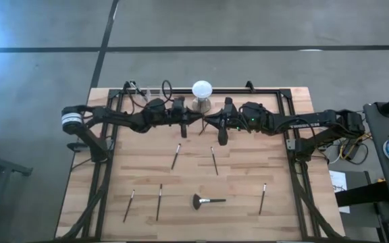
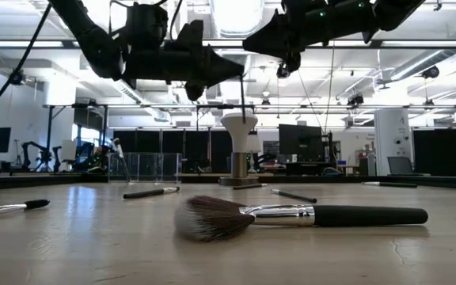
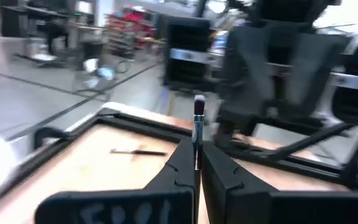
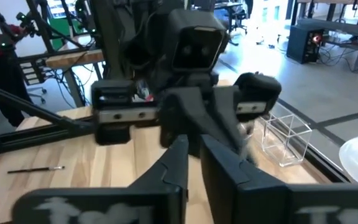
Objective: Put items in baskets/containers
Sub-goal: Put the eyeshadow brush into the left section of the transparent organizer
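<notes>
Looking down, I see my left gripper (image 1: 193, 121) and right gripper (image 1: 209, 123) meeting tip to tip near the white globe (image 1: 202, 89), six brushes (image 1: 214, 160) lying on the table (image 1: 248, 172) beyond both fingers. At table height, a slim brush (image 2: 243, 101) hangs from the left fingers, clear cups (image 2: 144, 167) far behind. My left wrist shows fingers (image 3: 182, 163) clamped on that brush; my right fingers (image 4: 176, 163) stand narrowly apart.

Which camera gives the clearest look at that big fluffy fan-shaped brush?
The low view: the fan brush lies right in front, with bristles, silvery ferrule and dark handle all plain. The high view shows it only small, lying on the table near the front edge. Neither wrist view shows it.
</notes>
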Controlling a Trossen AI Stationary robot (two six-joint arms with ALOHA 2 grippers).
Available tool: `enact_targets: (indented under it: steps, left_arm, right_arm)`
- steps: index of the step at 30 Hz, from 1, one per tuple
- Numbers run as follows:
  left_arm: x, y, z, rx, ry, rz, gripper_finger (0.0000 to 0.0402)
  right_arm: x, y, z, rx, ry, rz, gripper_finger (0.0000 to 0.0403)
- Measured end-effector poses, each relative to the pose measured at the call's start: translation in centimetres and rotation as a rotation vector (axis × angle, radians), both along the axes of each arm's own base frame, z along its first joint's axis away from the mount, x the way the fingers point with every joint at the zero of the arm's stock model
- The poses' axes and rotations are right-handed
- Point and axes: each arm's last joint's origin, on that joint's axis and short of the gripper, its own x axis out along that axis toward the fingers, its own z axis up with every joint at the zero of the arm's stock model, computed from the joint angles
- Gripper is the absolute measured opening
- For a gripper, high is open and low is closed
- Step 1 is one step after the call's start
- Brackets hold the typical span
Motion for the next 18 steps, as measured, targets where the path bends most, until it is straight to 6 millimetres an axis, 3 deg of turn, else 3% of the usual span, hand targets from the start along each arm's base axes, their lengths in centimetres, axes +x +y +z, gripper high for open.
enact_targets:
  steps: [7, 18]
  left_arm:
    - [-3.0, 0.8, 1.7, 0.038, 0.099, 0.248, 0.0004]
    - [-9.9, 2.9, 2.8, 0.008, 0.173, 0.759, 0.0004]
  right_arm:
    - [-0.6, 0.0, -0.2, -0.032, 0.026, -0.014, 0.0075]
    - [-0.8, -0.1, -2.0, -0.095, 0.098, -0.060, 0.0014]
